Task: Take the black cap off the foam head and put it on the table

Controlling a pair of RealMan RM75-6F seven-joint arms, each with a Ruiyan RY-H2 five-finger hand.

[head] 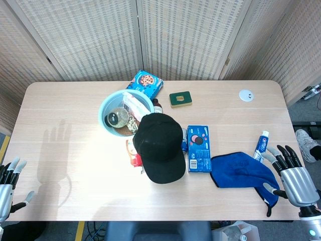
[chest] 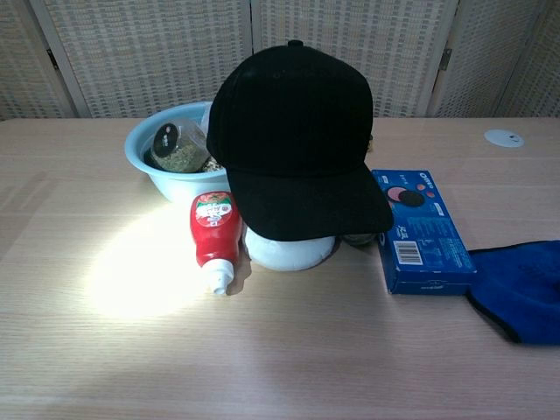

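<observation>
The black cap (head: 158,144) (chest: 295,140) sits on the white foam head (chest: 290,249), brim towards me, in the middle of the table. Only the base of the foam head shows under the brim in the chest view; the head view hides it under the cap. My left hand (head: 9,182) is at the near left table edge, fingers spread, holding nothing. My right hand (head: 293,173) is at the near right edge, fingers spread and empty, just right of the blue cloth. Neither hand touches the cap. The chest view shows no hand.
A light blue bowl (head: 108,104) with a jar stands behind the cap. A red ketchup bottle (chest: 215,235) lies left of the foam head. A blue cookie box (head: 198,148), blue cloth (head: 242,170), toothpaste tube (head: 261,145), green tin (head: 180,99), snack box (head: 146,82) and white disc (head: 246,95) also sit here.
</observation>
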